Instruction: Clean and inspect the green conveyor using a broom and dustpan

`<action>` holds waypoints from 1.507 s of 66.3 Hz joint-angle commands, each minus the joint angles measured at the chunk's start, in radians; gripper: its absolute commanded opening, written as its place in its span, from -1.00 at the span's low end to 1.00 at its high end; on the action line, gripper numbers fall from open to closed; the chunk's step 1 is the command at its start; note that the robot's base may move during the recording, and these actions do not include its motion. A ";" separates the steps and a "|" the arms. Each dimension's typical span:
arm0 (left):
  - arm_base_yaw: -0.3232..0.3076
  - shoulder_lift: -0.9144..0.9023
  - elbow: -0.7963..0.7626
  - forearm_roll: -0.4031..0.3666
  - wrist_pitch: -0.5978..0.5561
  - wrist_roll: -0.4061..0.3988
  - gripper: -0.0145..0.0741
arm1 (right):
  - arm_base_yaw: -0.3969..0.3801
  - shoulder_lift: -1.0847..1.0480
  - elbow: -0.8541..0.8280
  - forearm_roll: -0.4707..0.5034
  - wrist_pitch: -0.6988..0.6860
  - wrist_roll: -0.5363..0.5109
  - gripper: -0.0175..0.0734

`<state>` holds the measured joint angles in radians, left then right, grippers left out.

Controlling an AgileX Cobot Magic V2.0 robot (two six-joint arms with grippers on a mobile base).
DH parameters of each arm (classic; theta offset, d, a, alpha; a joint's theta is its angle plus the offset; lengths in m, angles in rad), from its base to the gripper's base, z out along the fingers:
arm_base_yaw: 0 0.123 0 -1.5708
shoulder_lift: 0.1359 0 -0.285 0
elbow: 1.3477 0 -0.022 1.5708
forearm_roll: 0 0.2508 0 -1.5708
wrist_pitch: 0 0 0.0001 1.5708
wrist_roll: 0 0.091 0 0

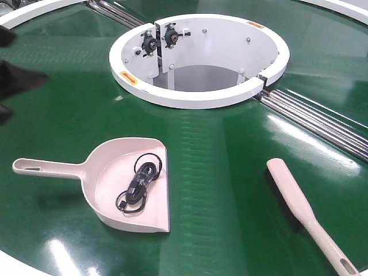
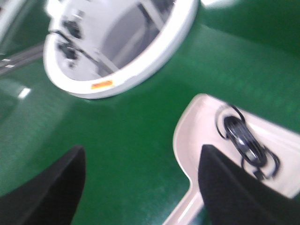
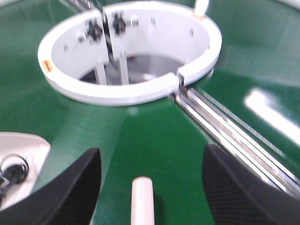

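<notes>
A beige dustpan (image 1: 109, 190) lies on the green conveyor (image 1: 218, 172) with its handle pointing left and a coiled black cable (image 1: 140, 184) inside it. A beige brush (image 1: 305, 213) with black bristles lies to the right. My left gripper (image 2: 140, 187) is open above the belt. Its right finger (image 2: 234, 192) is over the dustpan (image 2: 201, 131) next to the handle, with the cable (image 2: 243, 140) beyond. My right gripper (image 3: 152, 173) is open above the belt, with the brush's end (image 3: 141, 201) between its fingers and not touched. The dustpan's corner (image 3: 23, 159) shows at the left.
A white ring guard (image 1: 198, 98) surrounds a round opening at the conveyor's centre, with black knobs on its inner wall. Metal roller strips (image 1: 322, 118) run out from it to the right and back left. A white outer rim (image 1: 17, 264) edges the belt at the front left.
</notes>
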<state>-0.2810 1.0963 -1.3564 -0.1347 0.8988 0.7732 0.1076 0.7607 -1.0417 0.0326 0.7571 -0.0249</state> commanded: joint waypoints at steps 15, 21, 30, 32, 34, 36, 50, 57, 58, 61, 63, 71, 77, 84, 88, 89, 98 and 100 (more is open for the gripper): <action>-0.004 -0.245 0.019 0.052 -0.159 -0.349 0.24 | -0.006 -0.337 0.203 0.004 -0.186 -0.007 0.39; -0.004 -0.334 0.149 0.052 -0.197 -0.361 0.24 | -0.006 -0.441 0.295 0.004 -0.250 -0.007 0.39; -0.004 -0.504 0.403 0.052 -0.337 -0.396 0.24 | -0.006 -0.586 0.415 -0.016 -0.294 -0.008 0.39; -0.004 -0.545 0.460 0.052 -0.374 -0.433 0.24 | -0.006 -0.610 0.438 -0.016 -0.296 -0.008 0.39; -0.004 -0.584 0.516 0.053 -0.413 -0.476 0.24 | -0.006 -0.637 0.468 -0.015 -0.297 -0.008 0.39; -0.004 -0.620 0.570 0.055 -0.448 -0.515 0.24 | -0.006 -0.662 0.498 -0.015 -0.299 -0.008 0.39; -0.004 -0.740 0.905 0.082 -0.600 -0.568 0.24 | -0.006 -0.750 0.712 -0.019 -0.406 -0.006 0.39; -0.004 -0.736 1.024 0.069 -0.650 -0.569 0.24 | -0.006 -0.750 0.786 -0.020 -0.462 -0.007 0.39; -0.004 -0.736 1.039 0.069 -0.657 -0.569 0.24 | -0.006 -0.750 0.794 -0.020 -0.472 -0.007 0.39; -0.004 -0.736 1.067 0.071 -0.682 -0.569 0.24 | -0.006 -0.750 0.803 -0.020 -0.482 -0.007 0.39; -0.004 -0.736 1.080 0.071 -0.698 -0.569 0.24 | -0.006 -0.750 0.803 -0.020 -0.482 -0.007 0.39; -0.004 -0.736 1.100 0.060 -0.747 -0.569 0.20 | -0.006 -0.750 0.803 -0.020 -0.480 -0.007 0.35; -0.004 -0.736 1.101 0.043 -0.748 -0.569 0.00 | -0.006 -0.750 0.803 -0.020 -0.466 -0.007 0.14; -0.004 -0.736 1.101 0.044 -0.733 -0.568 -0.61 | -0.006 -0.750 0.803 -0.020 -0.456 -0.010 -0.37; -0.004 -0.736 1.101 0.047 -0.735 -0.565 -0.69 | -0.006 -0.750 0.803 -0.020 -0.456 -0.010 -0.66; -0.004 -0.736 1.101 0.047 -0.736 -0.565 -0.69 | -0.006 -0.750 0.803 -0.018 -0.458 -0.008 -0.65; -0.004 -0.736 1.101 0.046 -0.753 -0.565 -0.69 | -0.006 -0.750 0.803 -0.018 -0.460 -0.006 -0.64; -0.004 -0.736 1.101 0.046 -0.754 -0.565 -0.69 | -0.006 -0.750 0.803 -0.018 -0.460 -0.006 -0.64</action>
<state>-0.2810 0.3538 -0.2279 -0.0777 0.2300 0.2166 0.1076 -0.0017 -0.2143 0.0220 0.3694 -0.0257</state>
